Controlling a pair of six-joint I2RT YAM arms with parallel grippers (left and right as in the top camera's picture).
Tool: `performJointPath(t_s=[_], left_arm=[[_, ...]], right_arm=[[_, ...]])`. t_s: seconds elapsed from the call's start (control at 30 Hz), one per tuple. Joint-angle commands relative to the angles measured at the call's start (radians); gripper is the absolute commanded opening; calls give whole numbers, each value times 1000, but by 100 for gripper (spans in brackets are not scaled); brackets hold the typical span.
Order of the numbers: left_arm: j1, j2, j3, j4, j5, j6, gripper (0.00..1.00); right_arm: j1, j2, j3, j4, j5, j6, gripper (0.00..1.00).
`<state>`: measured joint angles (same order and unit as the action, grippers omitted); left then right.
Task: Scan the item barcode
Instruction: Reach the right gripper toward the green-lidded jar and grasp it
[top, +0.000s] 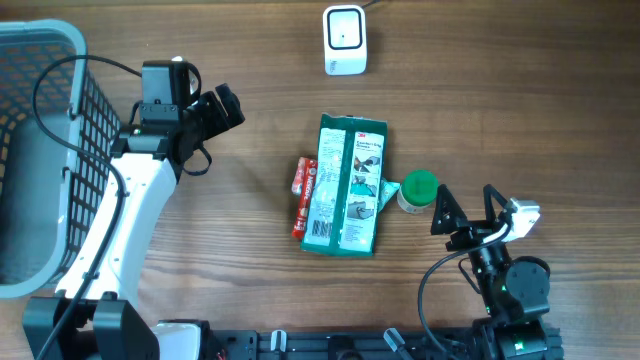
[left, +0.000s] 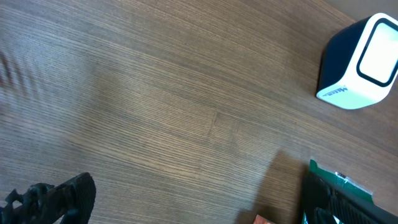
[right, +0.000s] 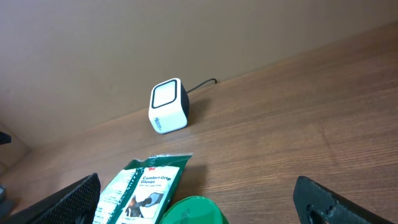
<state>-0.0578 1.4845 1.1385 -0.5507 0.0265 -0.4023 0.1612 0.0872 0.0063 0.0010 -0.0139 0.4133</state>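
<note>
**Desk:** Report the item's position.

**Operator:** I see the glove pack lying flat near the middle of the table, with its long side running away from me. A red packet lies along its left edge, touching it. A green-lidded jar sits at its right edge. I cannot tell whether the jar touches the pack.

**Desk:** Report the right gripper.

**Operator:** The right gripper has its jaws spread wide and holds nothing. It sits just right of the jar and clear of the pack. On the right wrist camera, one of its fingers shows at each lower corner. The jar's lid sits low between them. The pack lies ahead and slightly left.

**Desk:** Report the left gripper.

**Operator:** The left gripper also has its jaws spread and holds nothing. It is well apart from the pack, to the pack's left and a little farther up the table, next to the basket. The left wrist camera shows only a corner of the pack at the lower right.

**Desk:** Report the scanner.

**Operator:** The scanner stands upright at the far edge of the table, beyond the pack and well apart from it. Neither gripper is near it.
</note>
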Motion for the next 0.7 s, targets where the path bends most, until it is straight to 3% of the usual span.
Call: performJointPath(t_s=[0.0,0.17,0.37,0.67], left_arm=[[4,2,8,-1,-13,2,100],[4,2,8,-1,-13,2,100],[4,2,8,-1,-13,2,100],[4,2,8,-1,-13,2,100]], right_arm=[[4,6,-1,5,17,-18,100],[4,6,-1,6,13,-11,100],[4,6,-1,0,-45,108,100],[4,6,36,-50,-143,79,100]])
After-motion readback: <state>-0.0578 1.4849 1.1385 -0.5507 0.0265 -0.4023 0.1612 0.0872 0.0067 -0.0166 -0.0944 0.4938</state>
